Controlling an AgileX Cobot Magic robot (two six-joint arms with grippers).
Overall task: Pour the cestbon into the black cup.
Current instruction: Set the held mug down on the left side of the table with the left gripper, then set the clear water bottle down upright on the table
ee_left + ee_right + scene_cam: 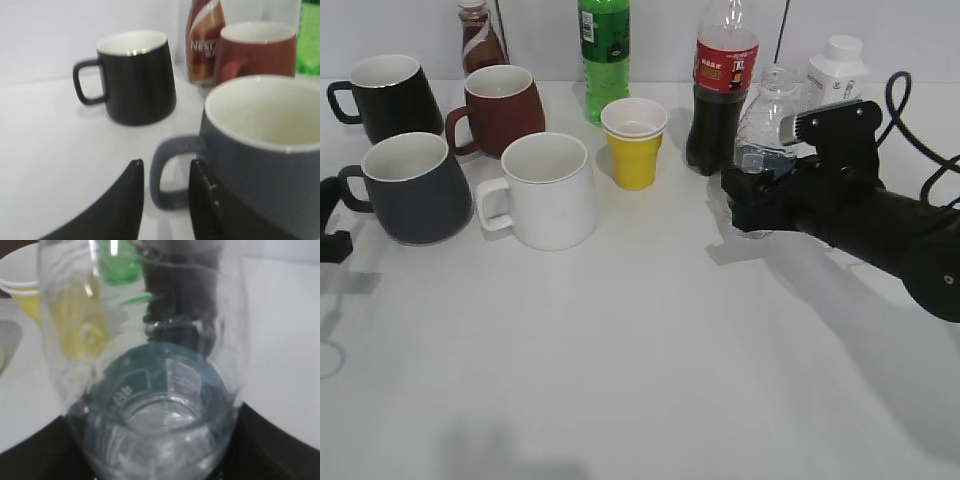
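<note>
Right gripper [752, 205], right of centre, is clamped on the cestbon [767, 120]. Left gripper [165, 200], lower centre, fingers apart, straddles the grey cup [260, 165] handle.

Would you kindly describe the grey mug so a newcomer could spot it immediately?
Look at the cluster of mugs on the white table's left side. The matte charcoal-grey ceramic mug stands nearest the front-left, beside the white mug. Unlike the glossy black mug behind it, it is paler and duller.
</note>
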